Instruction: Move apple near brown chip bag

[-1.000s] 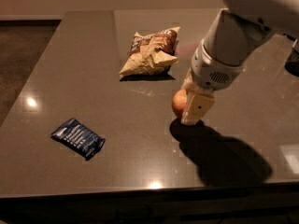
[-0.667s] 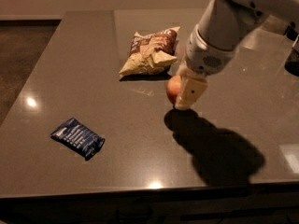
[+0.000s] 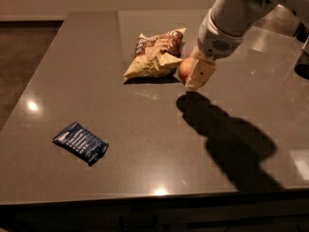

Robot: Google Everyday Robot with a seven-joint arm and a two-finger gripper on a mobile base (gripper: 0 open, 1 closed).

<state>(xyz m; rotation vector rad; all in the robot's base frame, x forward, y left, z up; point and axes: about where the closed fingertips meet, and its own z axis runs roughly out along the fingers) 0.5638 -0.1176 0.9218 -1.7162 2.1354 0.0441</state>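
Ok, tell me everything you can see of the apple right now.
The apple looks round, smooth and red-orange. Only its left side shows; the rest is hidden behind the tan hand, which grips it. It hangs just right of the brown chip bag, apparently lifted off the table, since the shadow falls lower down. No stem is visible.

Print on brown chip bag [image 3: 155, 52] and blue packet [image 3: 80, 143] unreadable, tool [image 3: 193, 79] gripping apple [image 3: 183, 69] beside the bag

Red-orange apple [image 3: 183, 69] — tan bag [image 3: 152, 57] (brown end); dark blue packet [image 3: 81, 143]; cream end effector [image 3: 190, 79] gripping apple.
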